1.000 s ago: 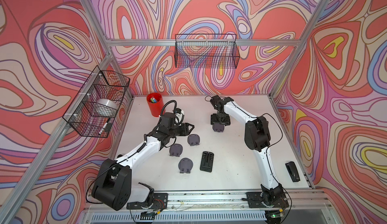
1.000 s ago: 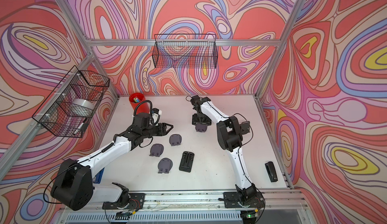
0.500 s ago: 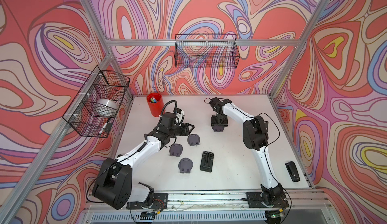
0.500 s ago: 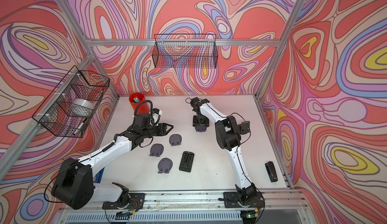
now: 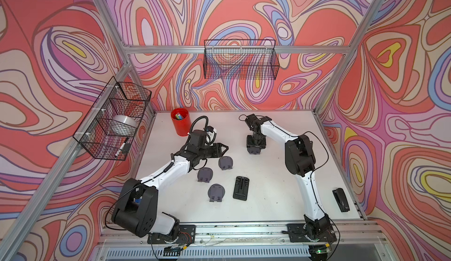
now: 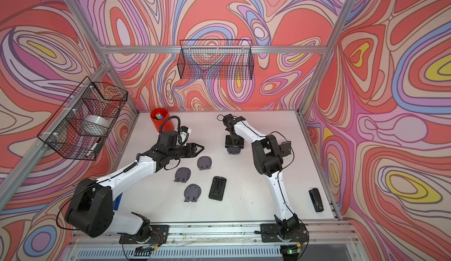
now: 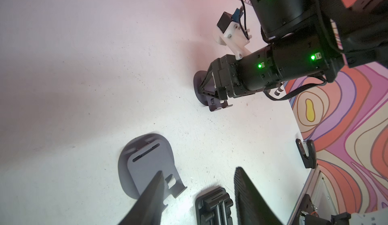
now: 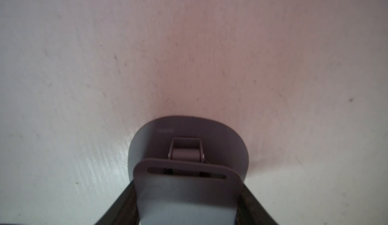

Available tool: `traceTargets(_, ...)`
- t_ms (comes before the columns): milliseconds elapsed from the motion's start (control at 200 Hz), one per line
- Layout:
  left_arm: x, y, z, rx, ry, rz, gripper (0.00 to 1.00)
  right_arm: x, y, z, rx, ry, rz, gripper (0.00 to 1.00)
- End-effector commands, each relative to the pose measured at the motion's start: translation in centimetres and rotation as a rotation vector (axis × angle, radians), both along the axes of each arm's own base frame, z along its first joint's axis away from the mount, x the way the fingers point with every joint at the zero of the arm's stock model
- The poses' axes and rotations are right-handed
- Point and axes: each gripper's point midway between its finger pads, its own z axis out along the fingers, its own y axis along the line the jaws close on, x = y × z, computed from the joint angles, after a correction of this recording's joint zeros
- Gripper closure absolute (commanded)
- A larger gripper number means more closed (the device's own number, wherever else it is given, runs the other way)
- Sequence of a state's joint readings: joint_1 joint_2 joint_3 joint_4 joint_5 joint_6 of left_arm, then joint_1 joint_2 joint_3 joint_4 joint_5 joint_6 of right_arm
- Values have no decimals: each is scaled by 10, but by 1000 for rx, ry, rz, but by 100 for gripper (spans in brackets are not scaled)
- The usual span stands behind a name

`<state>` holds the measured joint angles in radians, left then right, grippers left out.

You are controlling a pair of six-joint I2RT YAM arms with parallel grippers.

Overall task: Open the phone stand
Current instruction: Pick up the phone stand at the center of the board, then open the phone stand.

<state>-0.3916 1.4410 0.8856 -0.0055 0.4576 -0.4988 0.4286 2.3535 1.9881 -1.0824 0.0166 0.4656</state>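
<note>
Toward the far middle of the table (image 5: pixel 280 186), the grey phone stand (image 8: pixel 189 148) sits between the fingers of the right gripper (image 8: pixel 188 192), which clamp its hinged plate, while the left gripper (image 7: pixel 198 170) hovers empty, fingers spread, near a second stand (image 7: pixel 147 163).

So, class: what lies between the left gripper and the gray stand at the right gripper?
Nothing but bare white table separates the left gripper from that stand; both top views show the gap.

Top views bright, sharp; right wrist dim, soft (pink cast)
</note>
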Motion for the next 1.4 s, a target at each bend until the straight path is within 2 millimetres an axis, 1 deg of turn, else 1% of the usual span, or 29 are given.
traceTargets(0,4,-11,9,-66,20,-25,50,4,7,35,56,-62,26,82)
traceTargets(130,3,-23,4,-116,60,-56,51,1,9,53,85,-88,42,84)
traceTargets(326,2,-46,0,-224,119,-100,50,-13,12,84,156,-137,75,87)
traceTargets(471,3,-66,6,-306,127,-129,50,-24,16,108,218,-176,87,88)
traceTargets(596,3,-87,11,-332,117,-160,50,-32,22,127,281,-200,88,89)
traceTargets(701,3,-102,12,-340,111,-182,51,-36,24,138,302,-216,87,89)
traceTargets(796,5,-112,11,-347,107,-190,52,-39,25,143,307,-219,91,89)
traceTargets(917,12,-114,11,-357,98,-167,56,-42,29,149,311,-229,99,90)
traceTargets(1067,17,-109,6,-322,85,-132,60,-43,29,153,318,-236,98,91)
traceTargets(1197,19,-106,6,-309,68,-117,64,-42,29,157,319,-244,94,91)
traceTargets(1392,19,-103,7,-304,51,-103,64,-41,30,161,326,-247,100,92)
